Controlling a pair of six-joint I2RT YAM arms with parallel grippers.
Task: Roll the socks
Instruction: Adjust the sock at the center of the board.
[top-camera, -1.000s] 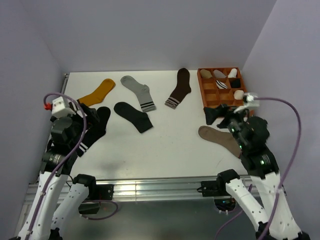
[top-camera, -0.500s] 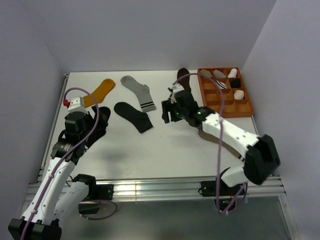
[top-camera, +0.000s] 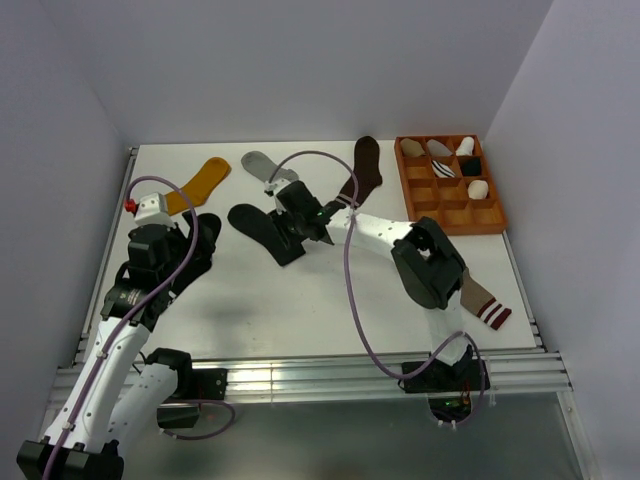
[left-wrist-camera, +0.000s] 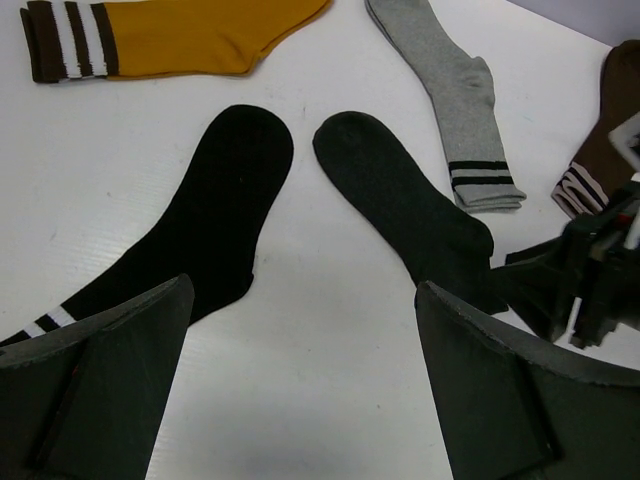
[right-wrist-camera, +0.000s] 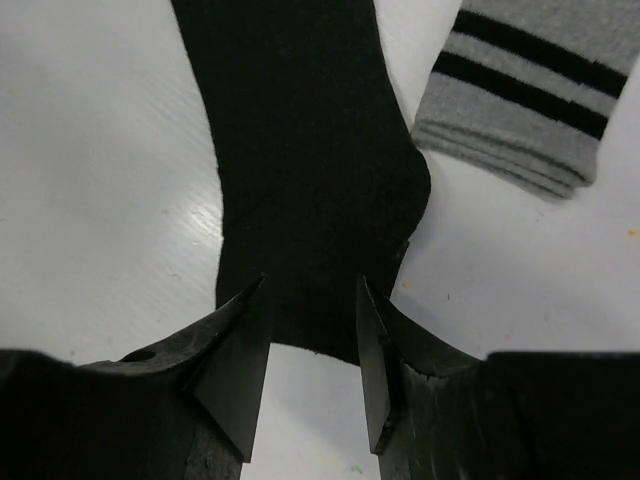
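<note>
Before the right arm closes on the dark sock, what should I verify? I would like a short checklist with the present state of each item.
1. Right end effector is at the cuff end of the charcoal sock: ok.
2. Sock edge lies between the jaws: ok.
3. Sock is pinched: not ok, the jaws stand apart.
4. Grey sock is outside the jaws: ok.
5. Left end effector is open above the black striped-cuff sock: ok.
6. Right fingertips touch the table: cannot tell.
</note>
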